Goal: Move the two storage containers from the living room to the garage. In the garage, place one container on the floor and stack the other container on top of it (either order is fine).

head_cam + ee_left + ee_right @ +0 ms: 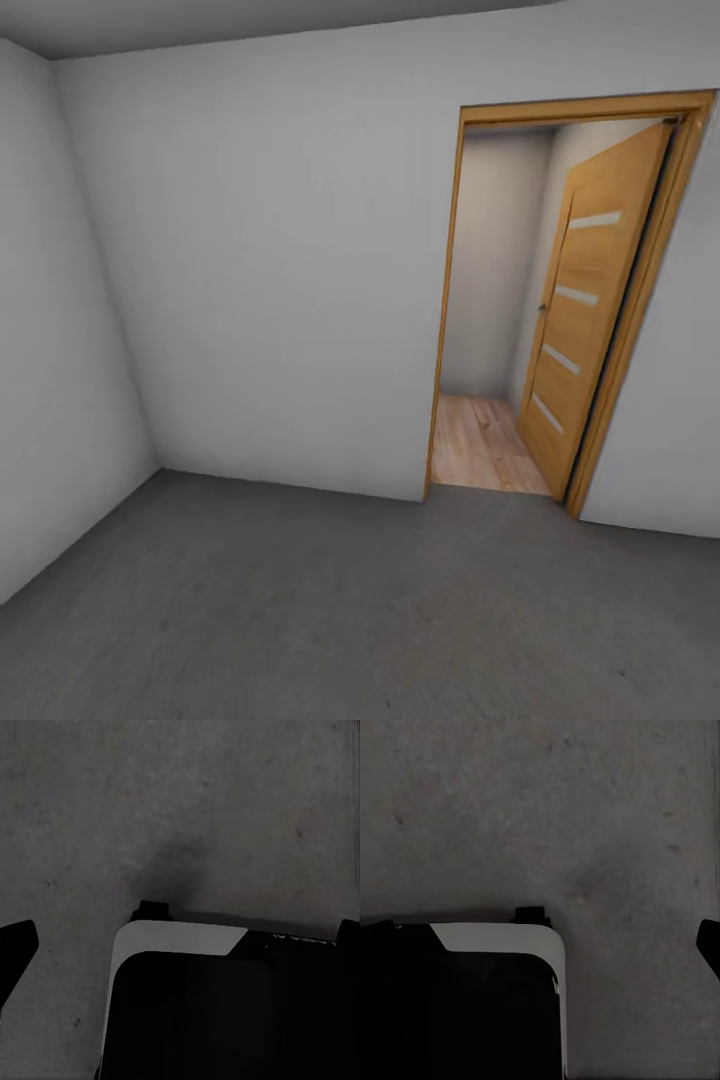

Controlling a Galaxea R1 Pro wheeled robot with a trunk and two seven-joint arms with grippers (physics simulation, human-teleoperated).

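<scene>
The door frame [640, 300] is cut off at the right edge. Black robot parts [225, 1012] are cropped in both wrist views; finger positions cannot be told.

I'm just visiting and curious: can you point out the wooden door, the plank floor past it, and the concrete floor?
wooden door [585, 320]: head view, mid panel.
plank floor [480, 445]: head view, bare boards.
concrete floor [300, 600]: head view, bare patch.

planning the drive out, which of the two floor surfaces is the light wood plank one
The light wood-plank floor beyond the open wooden door; the dark grey concrete floor lies nearer, in this room.
</scene>
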